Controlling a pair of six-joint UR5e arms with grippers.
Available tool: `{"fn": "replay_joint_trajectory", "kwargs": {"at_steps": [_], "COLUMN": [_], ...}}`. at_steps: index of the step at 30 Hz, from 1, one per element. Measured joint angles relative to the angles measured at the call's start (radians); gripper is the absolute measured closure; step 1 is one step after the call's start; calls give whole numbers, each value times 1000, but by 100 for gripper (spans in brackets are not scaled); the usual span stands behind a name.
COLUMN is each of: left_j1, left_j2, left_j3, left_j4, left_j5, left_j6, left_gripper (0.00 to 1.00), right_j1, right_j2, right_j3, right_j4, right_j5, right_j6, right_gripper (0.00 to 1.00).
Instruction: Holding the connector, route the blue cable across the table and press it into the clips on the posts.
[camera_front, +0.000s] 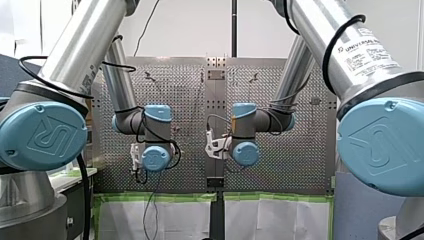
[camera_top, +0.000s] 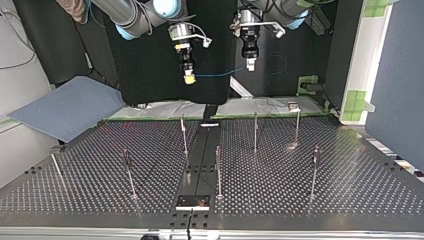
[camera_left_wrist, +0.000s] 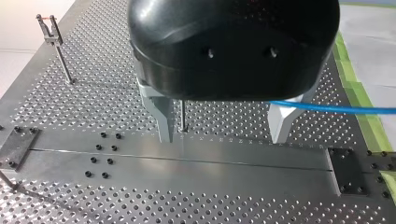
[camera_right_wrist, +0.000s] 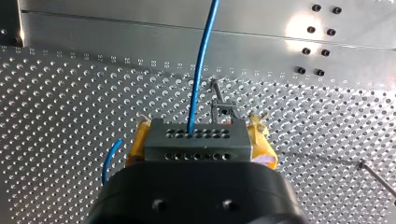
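Observation:
My right gripper (camera_right_wrist: 196, 136) has yellow pads (camera_right_wrist: 263, 148) and is shut on a grey connector block (camera_right_wrist: 195, 139) with rows of small holes. The blue cable (camera_right_wrist: 200, 65) leaves the block and runs ahead over the table. In the top view this gripper (camera_top: 189, 77) hangs high above the table's far side, and the cable (camera_top: 220, 75) spans across to my left gripper (camera_top: 250, 64). My left gripper (camera_left_wrist: 222, 139) stands open with nothing pinched; the cable (camera_left_wrist: 336, 109) passes beside one finger (camera_left_wrist: 280, 123). Several thin posts with clips (camera_top: 184, 135) stand on the perforated table (camera_top: 90, 190).
More posts stand at the top view's right (camera_top: 297, 125) and front (camera_top: 218, 170). A metal rail with a small plate (camera_top: 192, 201) runs down the table's middle. A blue-grey sheet (camera_top: 65, 110) lies off the far left corner. Green tape (camera_top: 357, 102) marks the far edge.

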Motion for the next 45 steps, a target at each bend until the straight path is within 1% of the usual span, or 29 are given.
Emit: {"fn": "replay_joint_trajectory", "kwargs": {"at_steps": [1, 2, 3, 4, 5, 45], "left_j1": [0, 0, 0, 0, 0, 0], "left_j2": [0, 0, 0, 0, 0, 0], "left_j3": [0, 0, 0, 0, 0, 0], "left_j4": [0, 0, 0, 0, 0, 0], "left_j5": [0, 0, 0, 0, 0, 0], "left_j6": [0, 0, 0, 0, 0, 0], "left_gripper": [0, 13, 13, 65, 98, 98], "right_j1": [0, 0, 0, 0, 0, 0], "right_j2": [0, 0, 0, 0, 0, 0], "right_j3": [0, 0, 0, 0, 0, 0], "right_j4": [0, 0, 0, 0, 0, 0], "right_j5": [0, 0, 0, 0, 0, 0], "right_j6": [0, 0, 0, 0, 0, 0], "right_gripper": [100, 100, 100, 100, 100, 100]}}
